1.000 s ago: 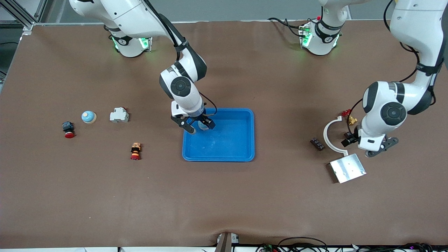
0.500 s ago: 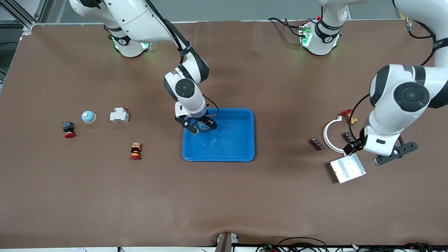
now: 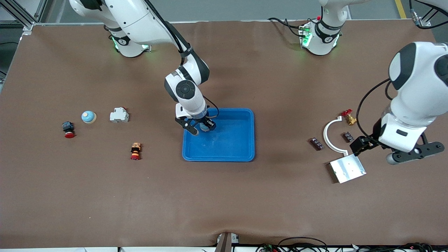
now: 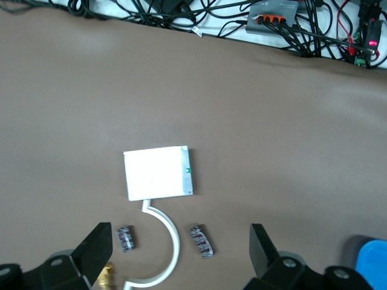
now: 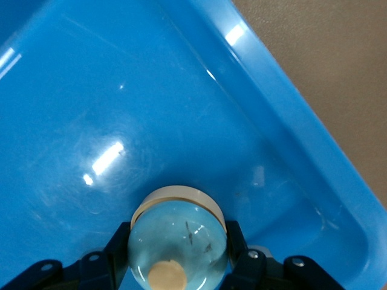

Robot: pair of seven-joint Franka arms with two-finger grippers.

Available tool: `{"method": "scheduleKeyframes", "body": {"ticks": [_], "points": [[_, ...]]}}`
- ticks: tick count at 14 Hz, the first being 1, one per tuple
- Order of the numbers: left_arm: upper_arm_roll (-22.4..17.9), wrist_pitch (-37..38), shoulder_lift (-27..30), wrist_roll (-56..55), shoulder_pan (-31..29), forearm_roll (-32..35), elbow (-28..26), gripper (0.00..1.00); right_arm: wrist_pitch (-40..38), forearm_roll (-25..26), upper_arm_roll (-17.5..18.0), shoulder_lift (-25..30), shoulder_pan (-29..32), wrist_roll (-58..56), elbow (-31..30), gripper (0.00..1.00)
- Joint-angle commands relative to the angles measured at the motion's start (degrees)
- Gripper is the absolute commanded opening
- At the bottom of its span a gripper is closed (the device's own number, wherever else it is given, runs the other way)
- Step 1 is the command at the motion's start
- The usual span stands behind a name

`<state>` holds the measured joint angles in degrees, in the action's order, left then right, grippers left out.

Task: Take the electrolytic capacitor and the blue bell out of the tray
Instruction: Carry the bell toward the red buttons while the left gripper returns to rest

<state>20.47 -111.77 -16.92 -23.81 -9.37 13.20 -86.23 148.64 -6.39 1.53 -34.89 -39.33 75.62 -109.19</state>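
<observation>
A light-blue dome bell [image 5: 178, 238] with a tan button sits in the blue tray [image 3: 245, 113], in the corner nearest the right arm's base. My right gripper [image 3: 199, 128] is down in the tray and shut on the bell [image 3: 203, 126], its fingers [image 5: 118, 244] pressing both sides. My left gripper [image 3: 372, 152] hangs open and empty high over the left arm's end of the table, above a white arc [image 4: 172, 241]. Two small dark ribbed parts [image 4: 202, 241] [image 4: 125, 238] lie beside the arc. I cannot tell which part is the capacitor.
A second blue bell [image 3: 88, 116], a white breaker [image 3: 119, 114] and two red-capped push buttons [image 3: 68, 130] [image 3: 135, 151] lie toward the right arm's end. A metal plate [image 3: 347, 168] and a brass valve [image 3: 348, 117] lie by the arc. Cables [image 4: 290, 24] run along the table edge.
My right gripper has shut on the bell in the tray. The left arm has risen from beside the small parts and swung outward, still open.
</observation>
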Motion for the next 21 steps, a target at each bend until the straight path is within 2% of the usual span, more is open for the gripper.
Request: {"method": "scheduleKeyframes", "body": {"ticks": [1,2,4,7,10,12,14,17,21], "points": [[0.7,5.1,0.0,3.7,-0.7,-0.9,1.9,1.00,-1.1,0.9,-0.5,-0.1,-0.4,2.6,2.1,0.00],[0.7,5.9,0.1,3.8,-0.6,-0.7,2.6,1.00,-2.0,0.9,-0.5,0.2,0.0,2.4,2.5,0.00],[0.9,8.4,1.2,4.0,-0.6,-0.7,2.6,1.00,-9.4,1.0,-0.6,1.7,0.7,1.8,5.5,0.00],[0.9,10.9,5.0,5.3,-0.6,-1.2,1.9,1.00,-19.7,1.0,-0.7,7.4,5.5,-6.9,5.8,0.00],[1.1,15.1,7.8,5.5,-0.5,-1.2,2.0,1.00,-20.7,1.4,-1.0,14.1,10.4,-16.6,0.2,0.00],[1.9,15.6,8.9,5.6,-0.4,-2.7,1.7,1.00,-20.7,1.4,-0.9,18.6,16.5,-27.6,-4.8,0.00],[1.1,15.4,11.6,8.0,0.8,-5.5,-1.0,1.00,-20.3,1.4,-1.0,21.3,23.2,-39.2,-9.1,0.00],[-6.5,15.4,14.7,10.7,6.8,-6.9,-3.6,1.00,-20.0,1.3,-0.9,21.7,32.7,-54.3,-11.1,0.00],[-13.0,15.6,19.5,11.0,11.7,-9.2,-7.8,1.00,-17.0,0.7,-0.8,20.3,41.1,-67.0,-12.7,0.00]]}}
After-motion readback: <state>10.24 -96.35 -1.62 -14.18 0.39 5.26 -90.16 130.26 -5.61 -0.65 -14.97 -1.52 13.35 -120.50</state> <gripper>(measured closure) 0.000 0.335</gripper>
